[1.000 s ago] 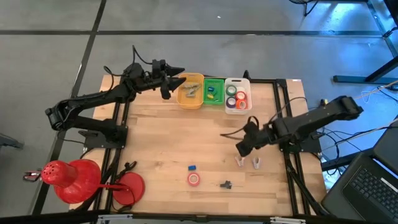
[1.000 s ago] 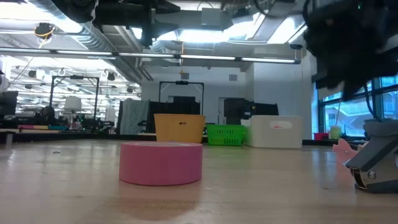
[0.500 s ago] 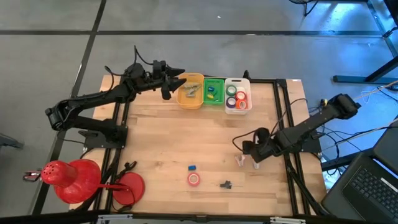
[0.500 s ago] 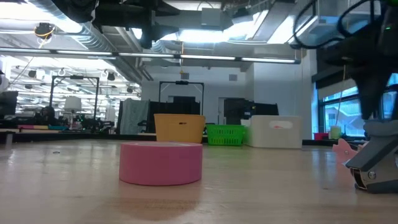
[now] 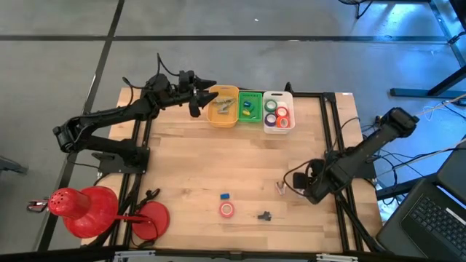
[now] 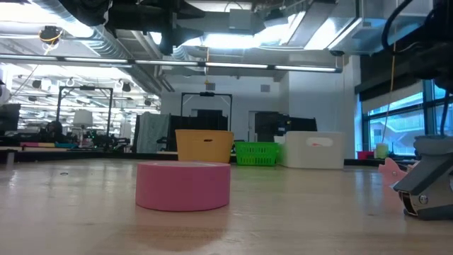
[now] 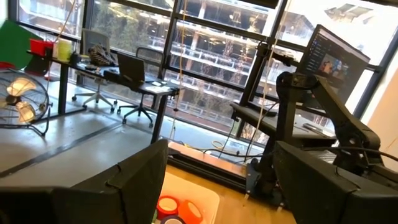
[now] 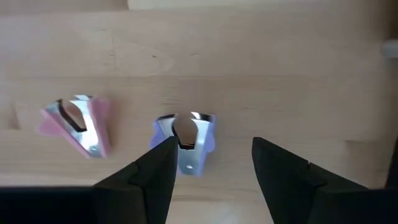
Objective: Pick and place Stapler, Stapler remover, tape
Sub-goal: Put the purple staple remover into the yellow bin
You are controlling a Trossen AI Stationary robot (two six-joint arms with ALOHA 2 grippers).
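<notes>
Two staple removers lie on the wooden table near its right edge, a pink one (image 8: 78, 130) and a purple one (image 8: 185, 142). My right gripper (image 8: 208, 168) hangs open above the purple one and points down; one fingertip (image 8: 163, 155) shows over its edge. In the high view this gripper (image 5: 302, 191) hides the purple remover, and the pink one (image 5: 280, 188) lies beside it. A pink tape roll (image 5: 228, 209) lies flat near the front edge. My left gripper (image 5: 196, 98) waits open by the yellow bin (image 5: 223, 108).
A green bin (image 5: 250, 107) and a white bin (image 5: 278, 111) holding tape rolls stand at the far edge next to the yellow one. A small blue thing (image 5: 224, 196) and a small black thing (image 5: 264, 215) lie near the pink roll. Large red things (image 5: 80, 207) stand at the near left corner.
My right gripper has gone toward the table's near right corner and down, rolling about its own axis as it went. It now stands over the purple staple remover and hides it in the high view. No object has moved.
</notes>
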